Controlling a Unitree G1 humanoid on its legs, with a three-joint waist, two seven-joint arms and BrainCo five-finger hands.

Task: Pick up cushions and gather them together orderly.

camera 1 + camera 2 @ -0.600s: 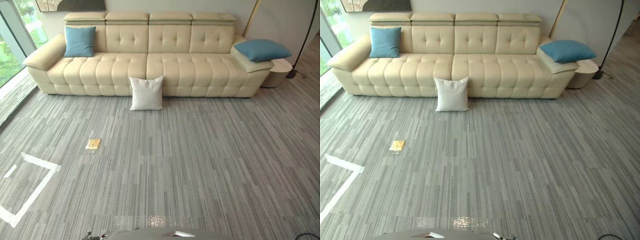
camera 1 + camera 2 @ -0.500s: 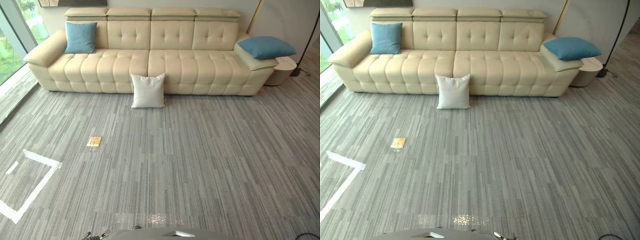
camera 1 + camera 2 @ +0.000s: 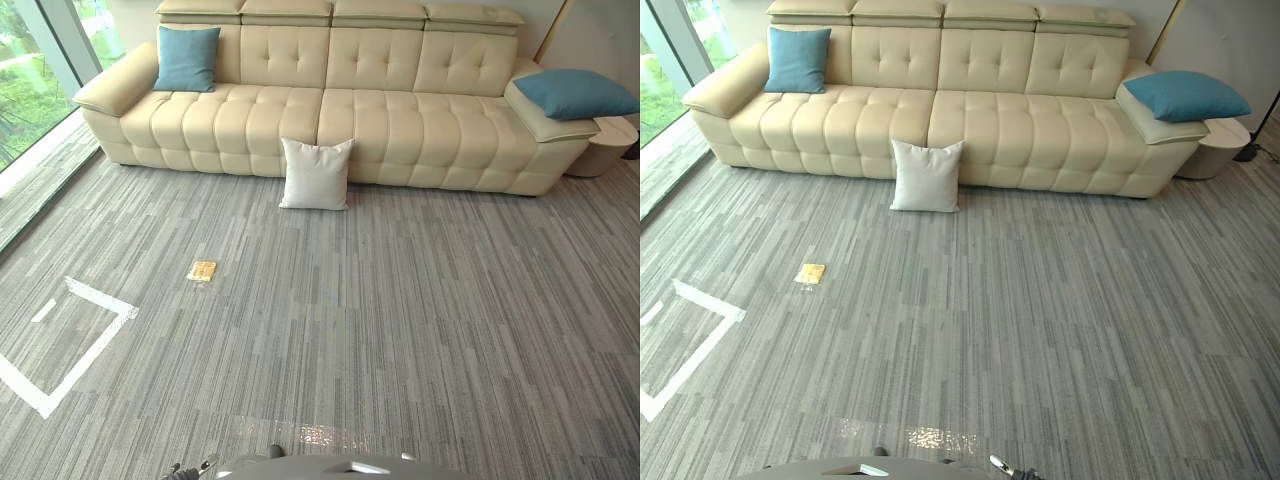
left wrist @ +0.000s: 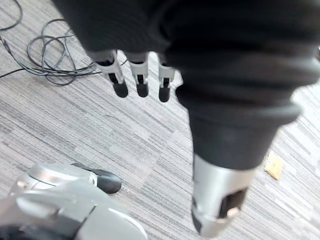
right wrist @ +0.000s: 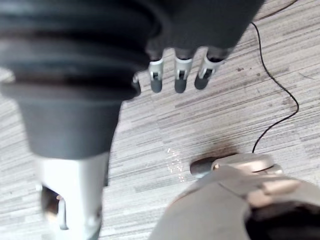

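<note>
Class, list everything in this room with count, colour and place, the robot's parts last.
sofa: one, cream, far across carpet
left blue cushion: one, blue, on sofa's left seat end
right blue cushion: one, blue, on sofa's right armrest
white cushion: one, white, on carpet, leaning against sofa front
side table: one, beige, at sofa's right end
flat item: one, yellow, on carpet
tape marking: one, white, on carpet
left robot hand: one, silver, open above carpet
right robot hand: one, silver, open above carpet
</note>
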